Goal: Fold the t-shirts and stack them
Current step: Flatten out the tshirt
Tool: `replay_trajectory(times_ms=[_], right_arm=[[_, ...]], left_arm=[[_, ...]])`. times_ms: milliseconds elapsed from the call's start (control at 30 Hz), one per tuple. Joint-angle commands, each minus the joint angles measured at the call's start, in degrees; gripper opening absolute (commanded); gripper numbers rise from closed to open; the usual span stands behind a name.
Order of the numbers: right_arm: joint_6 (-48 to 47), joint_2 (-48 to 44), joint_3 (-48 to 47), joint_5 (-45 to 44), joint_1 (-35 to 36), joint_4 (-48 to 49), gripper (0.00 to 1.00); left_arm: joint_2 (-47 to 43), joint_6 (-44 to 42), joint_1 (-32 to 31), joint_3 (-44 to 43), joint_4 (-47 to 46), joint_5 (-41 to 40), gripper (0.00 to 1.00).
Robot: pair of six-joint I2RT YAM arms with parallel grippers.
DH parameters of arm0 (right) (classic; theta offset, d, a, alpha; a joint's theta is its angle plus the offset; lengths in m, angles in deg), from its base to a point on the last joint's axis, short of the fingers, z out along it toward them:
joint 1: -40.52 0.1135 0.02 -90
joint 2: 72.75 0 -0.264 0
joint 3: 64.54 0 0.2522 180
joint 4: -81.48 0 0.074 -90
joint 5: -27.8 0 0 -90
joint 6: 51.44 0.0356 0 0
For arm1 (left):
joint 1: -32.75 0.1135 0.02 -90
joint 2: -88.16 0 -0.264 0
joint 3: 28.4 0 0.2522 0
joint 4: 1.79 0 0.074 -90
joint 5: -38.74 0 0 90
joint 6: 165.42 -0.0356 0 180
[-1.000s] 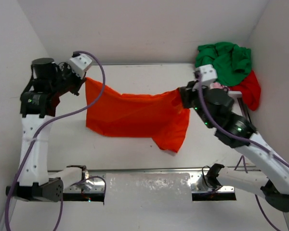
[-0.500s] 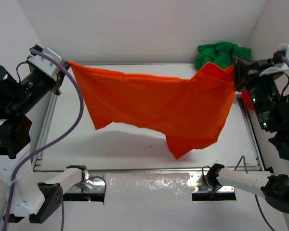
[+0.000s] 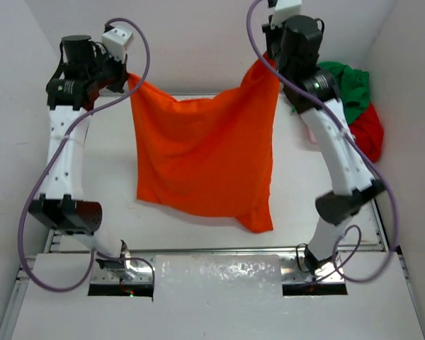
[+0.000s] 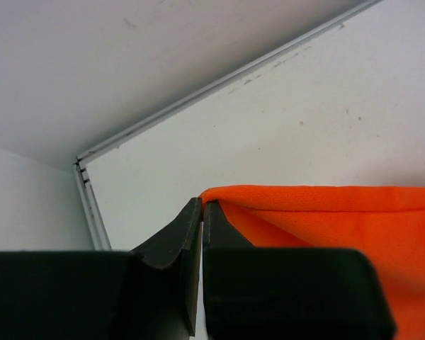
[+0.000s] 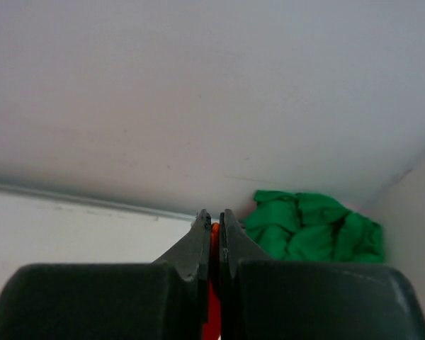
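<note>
1. the left gripper (image 3: 129, 78) was raised high at the far left of the table (image 3: 106, 177). its jaws were pressed together on one upper corner of the orange t-shirt (image 3: 202, 159).
2. in the left wrist view the two black fingers (image 4: 168, 246) met at their tips, and the orange hem was caught just between them.
3. the right gripper (image 3: 269, 61) was raised at the far side, a little to the right of the middle. it pinched the other upper corner of the same shirt.
4. in the right wrist view a thin strip of orange cloth showed between the closed jaws.
5. the orange t-shirt hung between the two grippers like a sheet, and its upper edge sagged a little in the middle. its lower edge came down toward the near part of the table, lowest at the right corner. i could not tell if it touched the surface.
6. the green t-shirt (image 3: 350, 85) lay crumpled in the far right corner, against the wall.
7. the red t-shirt (image 3: 366, 131) lay bunched just in front of the green one, touching it, beside the right wall.
</note>
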Motion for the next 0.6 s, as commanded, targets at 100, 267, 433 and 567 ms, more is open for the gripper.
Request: replay_trajectory(times_ms=[100, 267, 433, 567], right_arm=[[26.44, 17.42, -8.33, 21.88, -15.25, 20.93, 0.0], [35.22, 25.71, -16.96, 24.63, -20.46, 36.52, 0.0], [27.92, 19.11, -12.97, 24.45, -21.52, 42.45, 0.0], [25.37, 16.06, -10.29, 28.66, -22.05, 41.93, 0.0]], left_arm=[[13.25, 7.27, -0.05, -13.85, -18.84, -4.68, 0.0], [23.74, 10.27, -0.05, -28.18, -28.61, -8.3, 0.0], [26.65, 9.84, -0.05, -33.49, -32.31, -4.17, 0.0], [24.99, 8.52, -0.05, -30.78, -31.09, -3.73, 0.0]])
